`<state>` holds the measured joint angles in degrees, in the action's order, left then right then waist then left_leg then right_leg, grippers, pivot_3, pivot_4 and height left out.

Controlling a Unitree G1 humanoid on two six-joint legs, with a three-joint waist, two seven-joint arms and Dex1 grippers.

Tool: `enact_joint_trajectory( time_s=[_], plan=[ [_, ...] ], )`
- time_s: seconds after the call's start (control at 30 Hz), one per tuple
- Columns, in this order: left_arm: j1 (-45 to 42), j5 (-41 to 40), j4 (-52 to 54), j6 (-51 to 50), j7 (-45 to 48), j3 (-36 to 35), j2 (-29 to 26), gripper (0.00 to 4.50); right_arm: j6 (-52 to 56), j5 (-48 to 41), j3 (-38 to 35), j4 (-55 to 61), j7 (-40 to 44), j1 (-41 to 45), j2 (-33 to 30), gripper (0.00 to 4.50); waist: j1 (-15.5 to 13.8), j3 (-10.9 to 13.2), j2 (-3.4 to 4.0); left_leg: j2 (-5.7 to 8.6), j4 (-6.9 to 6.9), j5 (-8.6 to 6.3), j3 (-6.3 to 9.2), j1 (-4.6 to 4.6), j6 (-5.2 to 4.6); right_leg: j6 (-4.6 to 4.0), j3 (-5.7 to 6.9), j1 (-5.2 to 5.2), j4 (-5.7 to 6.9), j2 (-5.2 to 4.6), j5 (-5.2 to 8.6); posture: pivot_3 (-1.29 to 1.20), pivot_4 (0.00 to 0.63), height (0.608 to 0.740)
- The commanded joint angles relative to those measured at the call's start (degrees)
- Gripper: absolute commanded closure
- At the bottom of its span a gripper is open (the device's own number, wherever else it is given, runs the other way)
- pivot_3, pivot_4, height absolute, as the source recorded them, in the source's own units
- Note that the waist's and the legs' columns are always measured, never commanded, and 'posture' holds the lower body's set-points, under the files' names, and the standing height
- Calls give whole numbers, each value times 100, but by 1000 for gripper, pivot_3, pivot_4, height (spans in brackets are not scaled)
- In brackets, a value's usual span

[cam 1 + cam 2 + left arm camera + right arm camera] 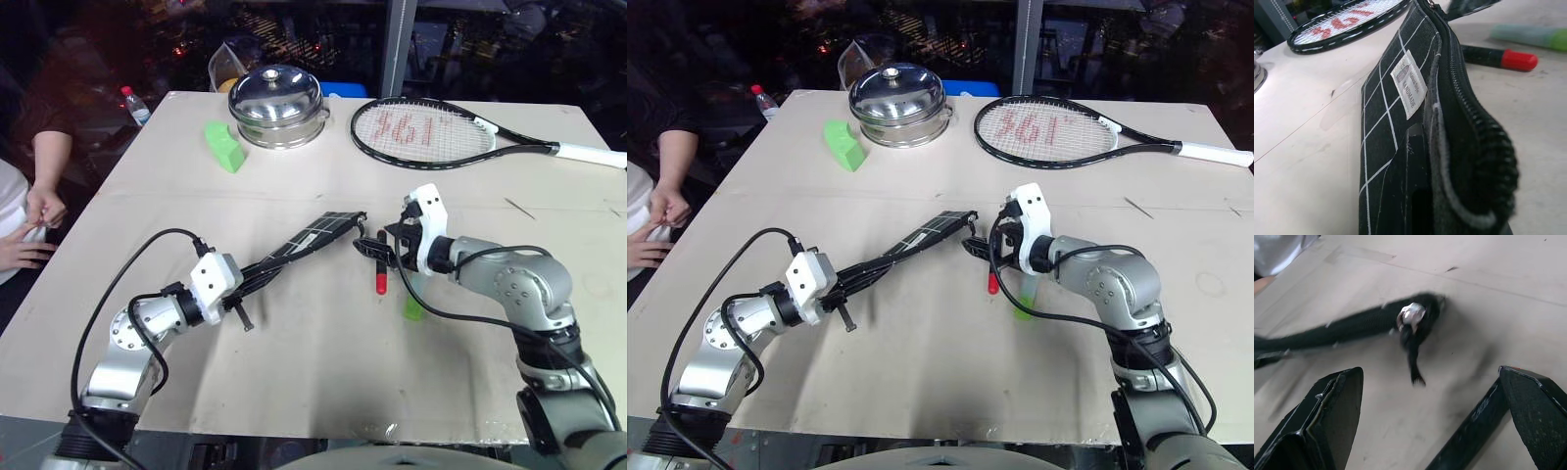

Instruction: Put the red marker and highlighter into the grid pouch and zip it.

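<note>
**Currently on the table: pouch lifted, pens loose**

Nearest me, my left gripper (238, 277) is clamped tight on one end of the flat black fabric grid pouch with white grid lines (306, 238). I see the pouch held edge-up, raised off the beige table (294, 372) and slanting away toward the middle; its small white label (1409, 83) and the zipper teeth along its upper edge show in the left wrist view.

Next, my right gripper (384, 251) sits at the pouch's far end, its two black fingers (1327, 416) spread wide with nothing between them. The black zipper pull with its silver slider (1411, 316) lies just ahead of those fingers, apart from them.

Beside that, the slim red marker with a black body (380, 274) lies on the table under the right gripper. The short chunky light-green highlighter (414, 307) lies just right of it, partly hidden by my right arm. Both are outside the pouch.

Farther back:
- a bright green wedge-shaped block (224, 146);
- a shiny steel lidded pot (276, 104);
- a black-framed racket with a white grip (431, 130).

At the left edge, a person's hands (39, 211) rest near the table.
</note>
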<state>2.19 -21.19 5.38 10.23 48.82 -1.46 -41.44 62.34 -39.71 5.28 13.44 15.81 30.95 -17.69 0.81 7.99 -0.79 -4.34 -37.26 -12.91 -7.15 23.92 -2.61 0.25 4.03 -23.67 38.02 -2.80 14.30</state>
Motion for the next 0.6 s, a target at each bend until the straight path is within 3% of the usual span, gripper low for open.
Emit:
enact_joint_trajectory(
  time_s=[0.03, 0.23, 0.6],
  plan=[
    [26, 80, 327, 38, 78, -108, 5, 4500, -291, 350, 222, -274, 177, 267, 79, 1294, -1, 0, 0, -1, 0, 0, 0, -2, 0, -1, 0, 0, 2, -1, 0, 0, 150, 740],
    [33, 215, 477, 82, 168, -109, 47, 4500, -473, 703, 338, -508, 441, 431, 53, 4304, -1, 1, 1, -3, 1, 0, -4, 1, 0, 0, 0, -1, -2, 0, 0, 0, 150, 740],
    [-529, 604, 265, -181, -236, -42, 435, 4500, 404, 170, 253, 335, 1102, 516, -135, 4431, -3, 2, 3, -4, 2, 0, -7, 1, 0, 0, -2, -5, 0, -15, 0, 0, 150, 740]
  ],
)
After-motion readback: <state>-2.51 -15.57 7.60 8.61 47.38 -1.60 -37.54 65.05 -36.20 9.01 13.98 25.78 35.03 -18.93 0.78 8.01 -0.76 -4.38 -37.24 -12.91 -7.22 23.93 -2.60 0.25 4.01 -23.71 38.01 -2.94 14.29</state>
